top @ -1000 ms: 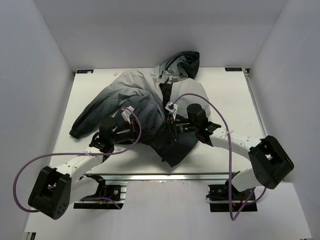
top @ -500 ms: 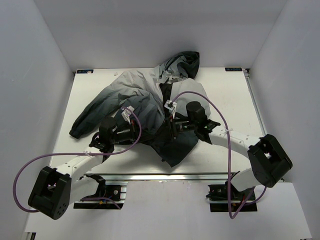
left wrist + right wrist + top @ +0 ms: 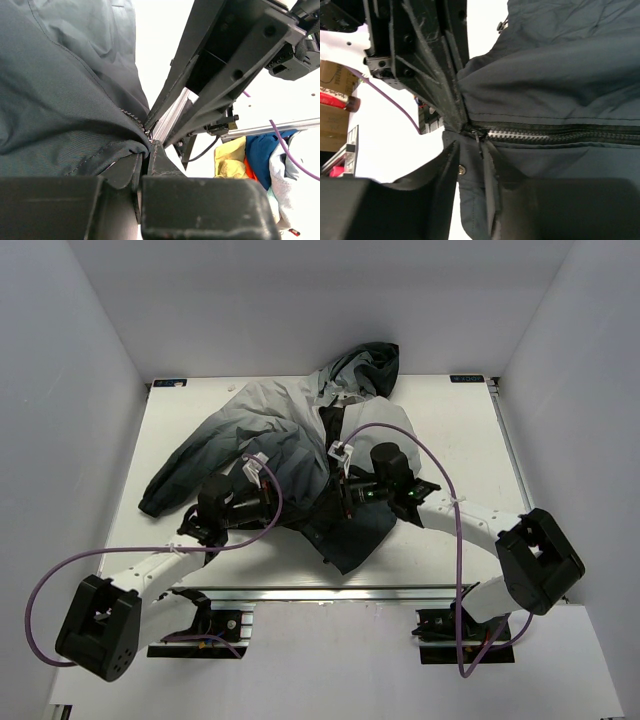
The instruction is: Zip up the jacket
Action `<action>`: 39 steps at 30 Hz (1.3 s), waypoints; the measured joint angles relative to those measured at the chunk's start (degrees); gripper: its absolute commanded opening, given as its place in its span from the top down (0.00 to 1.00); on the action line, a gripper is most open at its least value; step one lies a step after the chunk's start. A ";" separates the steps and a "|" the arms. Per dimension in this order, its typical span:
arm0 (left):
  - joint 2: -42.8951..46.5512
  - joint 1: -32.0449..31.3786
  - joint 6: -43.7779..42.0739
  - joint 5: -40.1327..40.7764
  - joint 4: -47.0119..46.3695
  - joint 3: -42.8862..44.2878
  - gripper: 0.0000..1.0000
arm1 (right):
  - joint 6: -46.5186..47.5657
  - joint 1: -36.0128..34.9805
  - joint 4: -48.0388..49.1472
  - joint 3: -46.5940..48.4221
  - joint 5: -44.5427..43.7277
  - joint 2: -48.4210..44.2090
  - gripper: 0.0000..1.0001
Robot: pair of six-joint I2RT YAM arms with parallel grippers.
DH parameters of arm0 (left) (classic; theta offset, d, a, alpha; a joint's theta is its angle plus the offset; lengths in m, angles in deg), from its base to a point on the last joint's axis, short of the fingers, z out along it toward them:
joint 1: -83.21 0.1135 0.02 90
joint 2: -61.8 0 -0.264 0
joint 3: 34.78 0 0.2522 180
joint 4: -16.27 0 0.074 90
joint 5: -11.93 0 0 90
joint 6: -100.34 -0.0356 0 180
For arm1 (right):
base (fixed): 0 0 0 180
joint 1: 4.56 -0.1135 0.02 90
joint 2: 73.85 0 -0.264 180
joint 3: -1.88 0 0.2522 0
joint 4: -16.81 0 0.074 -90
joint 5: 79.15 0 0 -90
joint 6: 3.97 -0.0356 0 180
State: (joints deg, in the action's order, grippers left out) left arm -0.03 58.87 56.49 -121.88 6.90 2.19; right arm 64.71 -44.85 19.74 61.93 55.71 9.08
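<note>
Jacket (image 3: 65, 90) hem inside left pincer (image 3: 145, 156)

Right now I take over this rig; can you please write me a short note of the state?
Left gripper: shut on the jacket hem, beside the lower end of the zipper.
Right gripper: jaws apart, straddling the zipper slider, not clamped yet.
Jacket: spread on the table, hood at the far edge.
Done: slider reached at the hem.
To do: grip it, pull toward the collar.
</note>
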 measured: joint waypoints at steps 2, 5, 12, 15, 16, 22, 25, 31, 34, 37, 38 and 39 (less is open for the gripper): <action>0.48 0.00 0.00 -0.02 0.28 0.00 1.00 | 0.31 0.00 -0.24 0.31 -0.74 0.07 0.79; 1.27 0.00 -0.02 -0.02 0.76 0.00 1.00 | 0.48 0.00 -0.31 0.70 -1.57 0.09 0.87; 1.62 0.15 -0.02 0.72 2.45 0.00 1.00 | 1.27 -0.28 -1.64 2.19 -1.38 1.49 1.00; 1.68 0.15 -0.04 1.11 4.35 0.24 1.00 | 2.82 -1.09 -3.61 2.91 -2.47 1.84 1.00; 1.75 0.15 -0.04 1.31 5.42 0.46 1.00 | 3.61 -1.55 -4.59 3.17 -3.65 1.81 1.00; 5.40 0.28 -0.66 4.72 19.85 3.91 1.00 | 6.80 -6.67 -12.74 7.26 -17.57 1.99 1.00; 9.86 0.24 -0.81 6.12 28.02 5.64 1.00 | 6.80 -8.17 -15.74 9.29 -26.32 2.99 1.00; 17.51 0.22 -1.09 9.73 41.42 6.88 1.00 | 6.84 -9.18 -18.99 12.09 -39.69 5.84 1.00; 19.93 0.22 -0.81 10.29 46.14 6.86 1.00 | 7.80 -9.18 -20.22 14.14 -46.29 8.37 1.00; 23.17 0.22 -0.11 11.34 50.84 6.78 1.00 | 9.70 -9.18 -20.72 18.95 -52.30 12.57 1.00; 24.59 0.22 0.24 11.63 52.41 6.60 1.00 | 10.40 -9.07 -20.72 20.74 -54.36 14.03 1.00; 26.03 0.22 0.63 11.91 53.57 6.32 1.00 | 11.21 -8.83 -20.98 22.62 -55.84 15.39 1.00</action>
State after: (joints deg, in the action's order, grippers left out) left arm 26.00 59.09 57.12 -109.97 60.47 8.50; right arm 75.93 -53.68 -1.24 84.55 -0.13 24.47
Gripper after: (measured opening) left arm 0.104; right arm 0.012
